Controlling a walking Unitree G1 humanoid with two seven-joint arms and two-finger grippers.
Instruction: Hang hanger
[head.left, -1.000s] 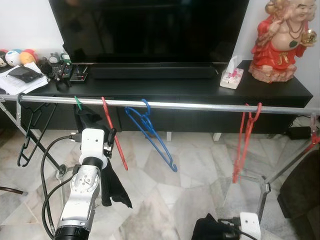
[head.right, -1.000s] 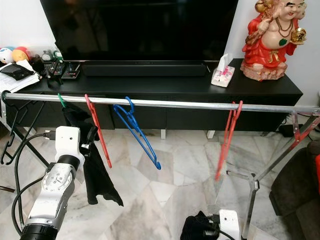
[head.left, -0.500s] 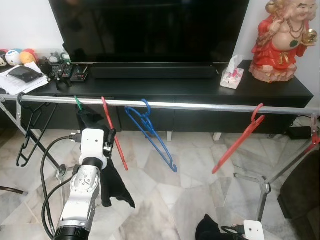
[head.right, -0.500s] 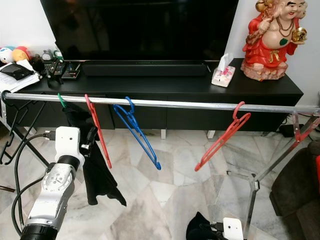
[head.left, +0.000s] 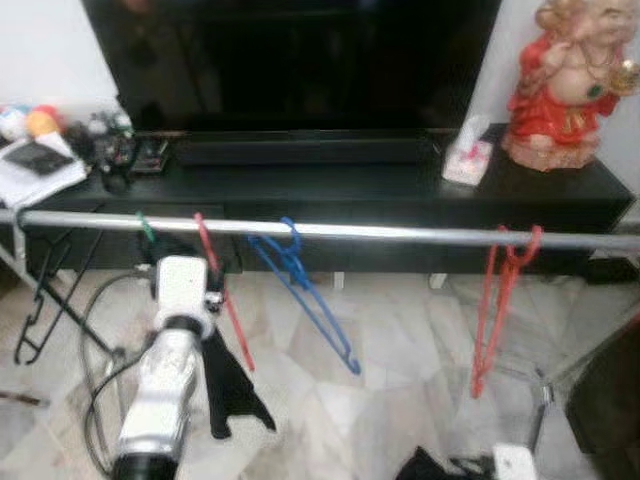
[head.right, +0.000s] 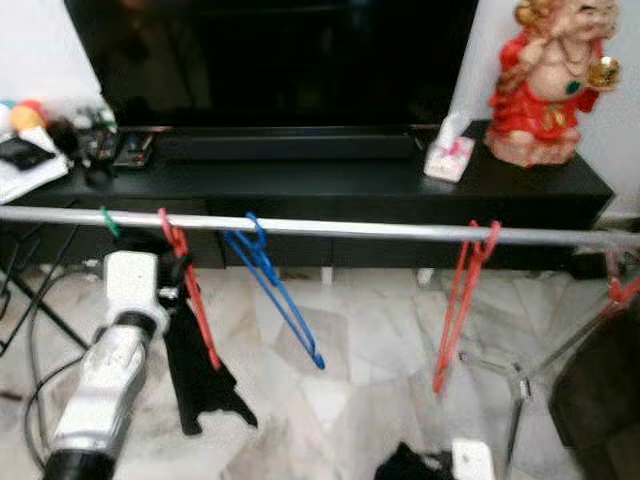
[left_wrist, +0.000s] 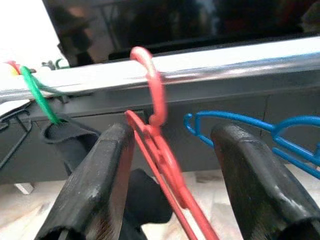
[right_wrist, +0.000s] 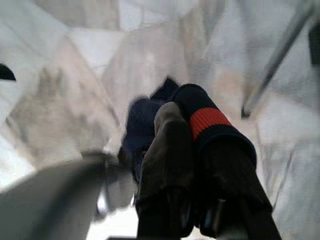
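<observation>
A silver rail (head.left: 400, 233) runs across in front of me. On its right part a red hanger (head.left: 497, 300) hangs by its hook, nearly straight down. My left gripper (left_wrist: 170, 155) is raised to the rail's left part and open, its fingers (left_wrist: 95, 190) on either side of a second red hanger (left_wrist: 157, 140) without gripping it. My right gripper (right_wrist: 185, 107) hangs low by the floor with its fingers closed on a dark cloth; its white wrist box (head.left: 515, 462) shows at the bottom edge.
Also on the rail are a blue hanger (head.left: 305, 295), a green hook (head.left: 147, 228) with a black garment (head.left: 230, 385), and a black hanger (head.left: 40, 300). Behind stands a black TV cabinet (head.left: 380, 185) with a red statue (head.left: 560, 90). A rack leg (head.left: 545, 390) slants at right.
The right red hanger swung out to the left, then fell back to hang straight. My right arm rose a little. The camera shifted and the picture is blurred.
</observation>
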